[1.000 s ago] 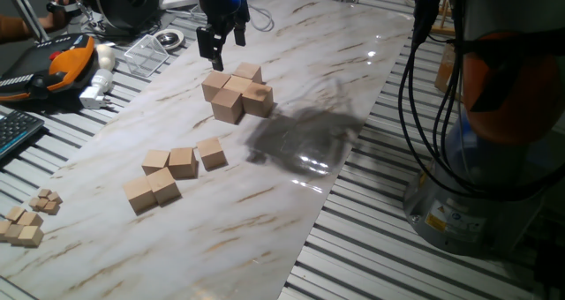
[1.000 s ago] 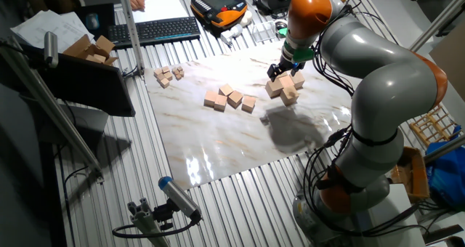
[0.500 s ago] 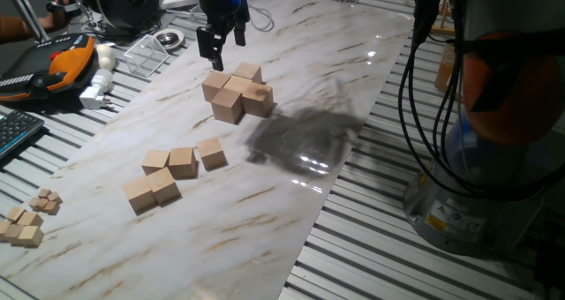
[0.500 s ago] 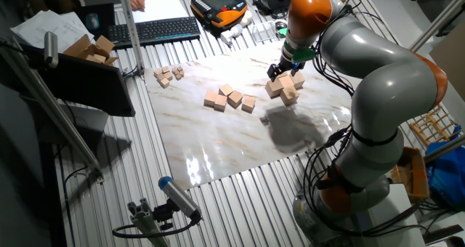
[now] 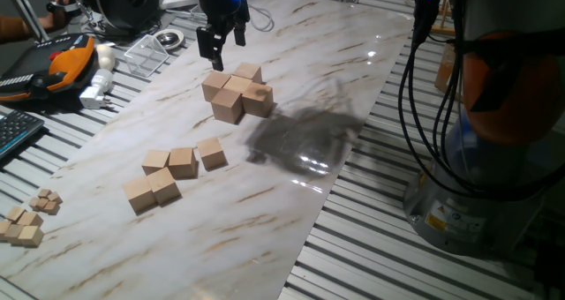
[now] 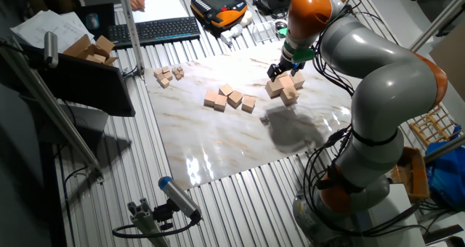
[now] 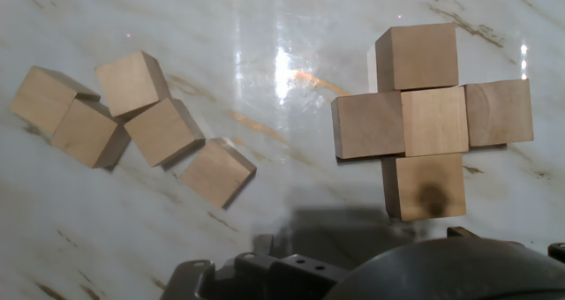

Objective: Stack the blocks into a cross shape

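Several tan wooden blocks form a cross on the marble board, also seen as the cross and, from above, the cross. My gripper hangs just above and behind the cross, open, with nothing between its fingers; it is the gripper in the other fixed view. Several loose blocks lie in a cluster nearer the front left, seen as loose blocks and loose blocks. In the hand view only the gripper's dark body shows along the bottom edge.
Tiny wooden cubes sit on the board's front left corner, also tiny cubes. An orange pendant, a white plug and a clear tray lie left of the board. The robot base stands right.
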Robot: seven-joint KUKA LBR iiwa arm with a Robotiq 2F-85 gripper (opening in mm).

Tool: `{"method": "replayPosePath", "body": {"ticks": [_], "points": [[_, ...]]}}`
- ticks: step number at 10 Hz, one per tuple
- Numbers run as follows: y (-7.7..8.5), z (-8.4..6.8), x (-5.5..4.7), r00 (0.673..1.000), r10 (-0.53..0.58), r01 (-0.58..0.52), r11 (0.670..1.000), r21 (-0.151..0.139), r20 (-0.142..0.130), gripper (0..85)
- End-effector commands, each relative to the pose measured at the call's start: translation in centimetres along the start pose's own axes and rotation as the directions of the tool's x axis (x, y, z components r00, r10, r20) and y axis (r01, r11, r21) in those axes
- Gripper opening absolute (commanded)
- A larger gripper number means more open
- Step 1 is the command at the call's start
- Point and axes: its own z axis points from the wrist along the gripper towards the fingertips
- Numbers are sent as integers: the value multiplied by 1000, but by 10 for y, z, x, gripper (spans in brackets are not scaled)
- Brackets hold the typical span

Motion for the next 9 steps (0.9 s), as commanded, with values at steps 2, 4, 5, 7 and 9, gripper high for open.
{"method": "replayPosePath", "body": {"ticks": [2, 4, 5, 7, 9], "points": [[0, 0, 0, 923, -337, 332, 942, -60, -184, 0], [0, 0, 0, 923, -337, 332, 942, -60, -184, 0], [0, 0, 0, 923, -337, 332, 942, -60, -184, 0], [0, 0, 0, 923, -338, 333, 941, -59, -182, 0], [0, 0, 0, 923, -340, 335, 941, -59, -180, 0]]}}
